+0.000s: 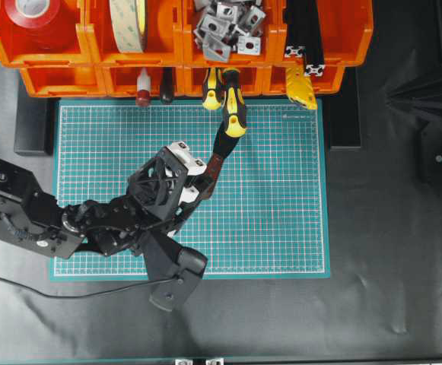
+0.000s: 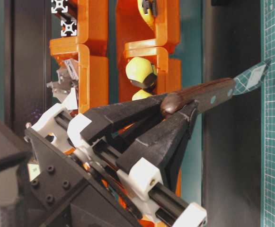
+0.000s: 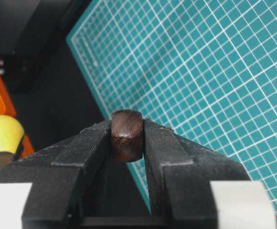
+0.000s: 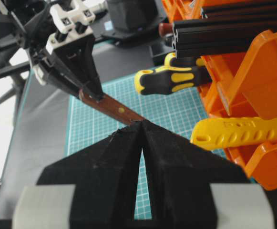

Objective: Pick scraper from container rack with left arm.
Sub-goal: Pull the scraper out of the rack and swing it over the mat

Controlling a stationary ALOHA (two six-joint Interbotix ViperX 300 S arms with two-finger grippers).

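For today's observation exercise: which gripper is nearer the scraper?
Left. The left gripper has its jaws clamped on the scraper handle's end; the right gripper, jaws shut, sits apart, off the mat's right side.

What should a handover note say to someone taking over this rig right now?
Left gripper: shut on the scraper, clamping the end of its wooden handle.
Right gripper: shut, holding nothing, off to the side.
The scraper is out of the container rack, held over the green mat, blade toward the bins.
Done: grasp and pull-out.
Left: probably only to carry it clear of the screwdrivers sticking out of the rack.
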